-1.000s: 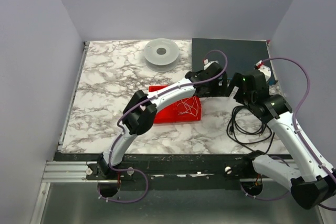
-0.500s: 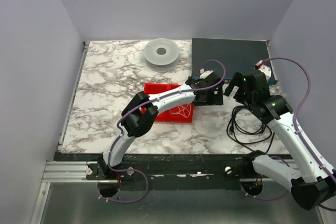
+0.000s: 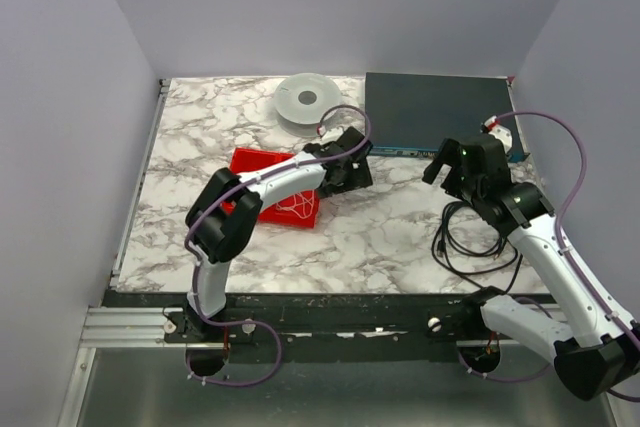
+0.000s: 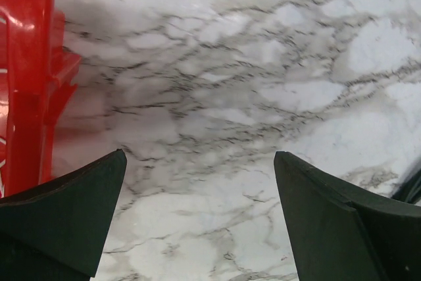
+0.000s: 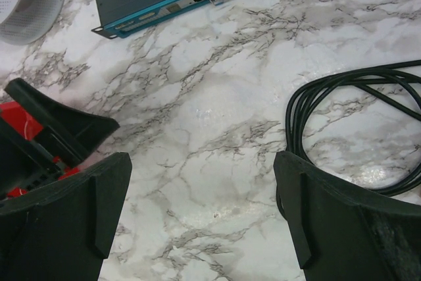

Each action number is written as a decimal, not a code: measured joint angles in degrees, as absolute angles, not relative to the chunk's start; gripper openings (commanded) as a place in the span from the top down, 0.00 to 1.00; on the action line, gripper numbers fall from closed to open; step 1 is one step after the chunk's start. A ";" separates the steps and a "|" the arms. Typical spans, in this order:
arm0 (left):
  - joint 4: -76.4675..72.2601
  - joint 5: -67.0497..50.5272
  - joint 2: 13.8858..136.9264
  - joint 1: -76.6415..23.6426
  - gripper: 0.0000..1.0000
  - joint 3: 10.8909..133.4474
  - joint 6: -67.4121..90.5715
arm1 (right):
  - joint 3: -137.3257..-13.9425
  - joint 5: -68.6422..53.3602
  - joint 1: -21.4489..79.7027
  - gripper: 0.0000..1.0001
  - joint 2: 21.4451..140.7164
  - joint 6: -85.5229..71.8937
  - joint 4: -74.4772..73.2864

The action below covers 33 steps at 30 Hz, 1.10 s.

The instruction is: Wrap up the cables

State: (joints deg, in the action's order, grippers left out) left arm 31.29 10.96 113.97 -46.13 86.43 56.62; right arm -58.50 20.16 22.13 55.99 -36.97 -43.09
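- The black coiled cable lies loose on the white marble bench, close to its right edge and toward the near side. Nothing holds it.
- My right gripper is just behind and left of the coil, jaws spread wide with only bare marble between them. In the wrist view one finger overlaps the coil, but it is well above it and does not touch.
- Since a second ago, the right arm has barely shifted and the coil lies as it did.
- The big change is on the left. The red plastic tray holding thin white wires sat near the bench's middle and is now left of centre.
- My left gripper has swung leftward with it, away from the right arm.
- That gripper is also wide open and grips nothing. The tray's end is just beside one finger, but I cannot tell whether they touch.
- A grey round spool rests at the far edge, and a dark flat box with a teal front fills the far right corner.
- Bare marble separates the two grippers.
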 measured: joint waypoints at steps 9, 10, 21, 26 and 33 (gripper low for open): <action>31.40 13.78 108.20 -36.93 0.01 79.92 61.04 | -58.00 19.53 22.13 0.00 56.12 -37.01 -42.85; 31.40 13.98 107.85 -36.21 0.01 79.61 61.34 | -58.00 19.53 22.13 0.00 56.12 -37.01 -42.85; 30.50 15.99 102.72 -25.10 0.01 74.06 62.06 | -57.23 18.55 22.13 0.00 56.05 -36.99 -42.61; 30.41 16.69 100.14 -21.98 0.01 70.83 59.33 | -56.42 18.48 22.13 0.00 56.05 -36.99 -42.24; 30.04 17.85 97.58 -19.90 0.01 68.20 53.47 | -54.33 17.82 22.13 0.00 56.05 -37.04 -41.15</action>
State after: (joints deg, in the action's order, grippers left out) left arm 30.04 17.85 97.58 -19.90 68.20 53.47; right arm -54.33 17.82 22.13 56.05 -37.04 -41.15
